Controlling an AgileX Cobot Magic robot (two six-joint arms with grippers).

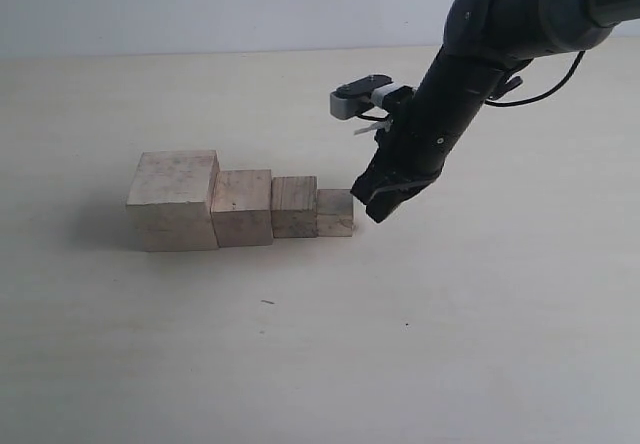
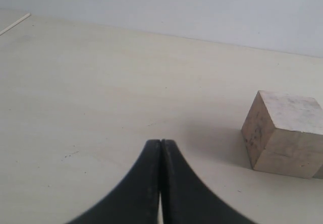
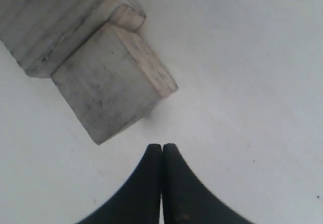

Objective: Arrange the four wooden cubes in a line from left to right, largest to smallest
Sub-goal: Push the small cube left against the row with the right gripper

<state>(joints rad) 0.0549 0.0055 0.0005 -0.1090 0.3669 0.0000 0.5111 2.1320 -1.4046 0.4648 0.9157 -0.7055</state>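
Four pale wooden cubes stand in a touching row on the table: the largest cube (image 1: 173,200) at the left, then the second cube (image 1: 243,207), the third cube (image 1: 295,206) and the smallest cube (image 1: 336,212) at the right end. My right gripper (image 1: 378,210) is shut and empty, just right of the smallest cube (image 3: 113,80) and apart from it. The left arm is out of the exterior view. In its wrist view my left gripper (image 2: 161,142) is shut on nothing, with the largest cube (image 2: 285,133) off to one side.
The pale table (image 1: 320,354) stretches wide around the row, and a light wall (image 1: 200,4) rises behind it. A thin white stick (image 2: 15,23) lies far off in the left wrist view.
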